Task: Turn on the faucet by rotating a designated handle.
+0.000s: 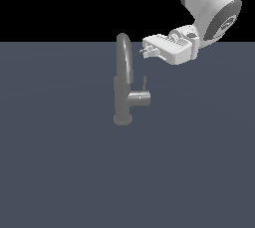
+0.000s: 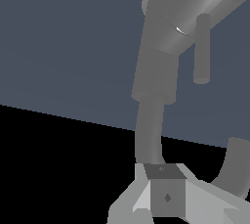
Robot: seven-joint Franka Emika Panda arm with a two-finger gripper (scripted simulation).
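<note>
The grey faucet (image 1: 123, 87) stands on the dark floor, with a round base, a thick column and a tall arched spout (image 1: 124, 53). A short side stub (image 1: 140, 97) sticks out toward the exterior view's right. The handle (image 1: 144, 82), a thin rod, stands up from the stub's end. My gripper (image 1: 145, 51) hangs above the handle and just right of the spout's arch, touching neither. Its fingers are together and hold nothing. In the wrist view the fingertips (image 2: 163, 184) sit in front of the spout (image 2: 149, 135), with the stub (image 2: 190, 12) and the handle (image 2: 201, 54) beyond.
The dark blue-grey floor (image 1: 60, 162) spreads all around the faucet. My white arm (image 1: 211, 8) comes in from the exterior view's upper right.
</note>
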